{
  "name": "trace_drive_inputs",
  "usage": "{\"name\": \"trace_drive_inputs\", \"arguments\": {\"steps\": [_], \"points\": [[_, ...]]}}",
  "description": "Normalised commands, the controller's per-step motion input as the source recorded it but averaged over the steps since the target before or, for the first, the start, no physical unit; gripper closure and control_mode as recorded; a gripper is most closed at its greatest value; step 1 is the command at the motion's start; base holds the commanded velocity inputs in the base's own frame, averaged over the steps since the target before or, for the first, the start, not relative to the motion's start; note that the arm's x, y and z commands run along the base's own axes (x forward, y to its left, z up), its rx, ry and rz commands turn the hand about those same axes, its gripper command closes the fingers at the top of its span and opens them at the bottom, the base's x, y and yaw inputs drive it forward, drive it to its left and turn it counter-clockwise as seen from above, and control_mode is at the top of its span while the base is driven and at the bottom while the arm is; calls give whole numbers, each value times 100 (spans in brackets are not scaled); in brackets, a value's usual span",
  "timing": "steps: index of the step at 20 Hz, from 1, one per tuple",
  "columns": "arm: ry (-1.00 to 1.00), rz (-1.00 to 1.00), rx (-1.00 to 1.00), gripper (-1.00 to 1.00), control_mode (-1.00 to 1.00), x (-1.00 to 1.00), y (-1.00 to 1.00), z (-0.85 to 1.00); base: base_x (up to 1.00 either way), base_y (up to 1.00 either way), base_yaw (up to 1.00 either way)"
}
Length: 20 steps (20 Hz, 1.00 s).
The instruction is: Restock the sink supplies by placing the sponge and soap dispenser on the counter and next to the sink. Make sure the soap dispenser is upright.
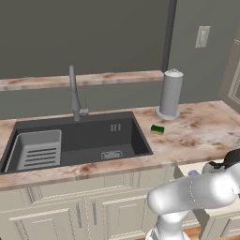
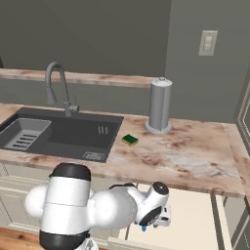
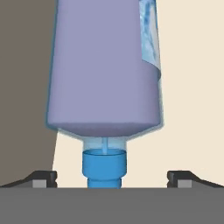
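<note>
Hand view: the pincer (image 3: 112, 177) stands with its jaws spread wide, one dark fingertip (image 3: 43, 178) at either lower corner. Between the tips, apart from both, lies the soap dispenser (image 3: 105, 65). Its blue pump end points toward the pincer and its lavender body runs straight away from it, over a cream surface. Nothing is gripped; whether the tips touch the bottle's sides cannot be confirmed, and a clear gap shows on each side of the pump.

Right base view: the pincer (image 2: 155, 218) is low, below the front edge of the table (image 2: 195, 156), reaching into an open cream drawer (image 2: 190, 215) beneath it. A small spot of blue shows just under the hand.

Above the pincer and beyond it, the sponge (image 2: 130, 140) lies flat on the table, green layer up, just beside the right rim of the sink (image 2: 73, 132). Farther back from the pincer, behind the sponge, a tall grey cylinder (image 2: 159, 105) stands upright on the table. The faucet (image 2: 56, 88) rises at the sink's rear edge.

Left base view: the sponge (image 1: 157, 130) again sits on the table (image 1: 201, 136), near the sink (image 1: 89, 138). The light grey rack (image 1: 36, 150) rests in the basin's far left end.
</note>
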Motion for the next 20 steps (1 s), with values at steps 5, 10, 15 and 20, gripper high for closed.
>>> {"name": "trace_drive_inputs", "arguments": {"steps": [5,10,15,20], "points": [[0,3,0,-100,-100,13,0,-21,0,0,0],[0,1,0,-100,-100,0,0,-23,0,0,0],[-2,2,0,-100,-100,-10,5,-26,0,0,0],[-1,0,0,100,-100,-37,19,-36,0,0,0]]}}
